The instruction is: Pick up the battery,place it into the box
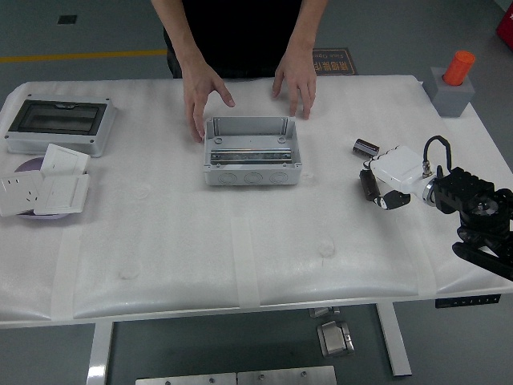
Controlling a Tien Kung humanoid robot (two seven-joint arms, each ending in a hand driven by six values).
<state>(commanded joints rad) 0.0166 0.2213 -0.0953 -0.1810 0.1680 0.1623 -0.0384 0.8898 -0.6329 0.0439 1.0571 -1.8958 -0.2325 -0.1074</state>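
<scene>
The right hand (385,180) rests open just beside the battery (365,147), well apart from the box (252,150).

Views: one, the head view.
Position: high on the robot's side, above the white table (184,265).
Facing: forward and down.
Coverage: whole tabletop, near edge low in the picture, floor beneath; far side cuts a standing person (240,36) at the chest.
Distance: moderate.
Overlap: none.
</scene>
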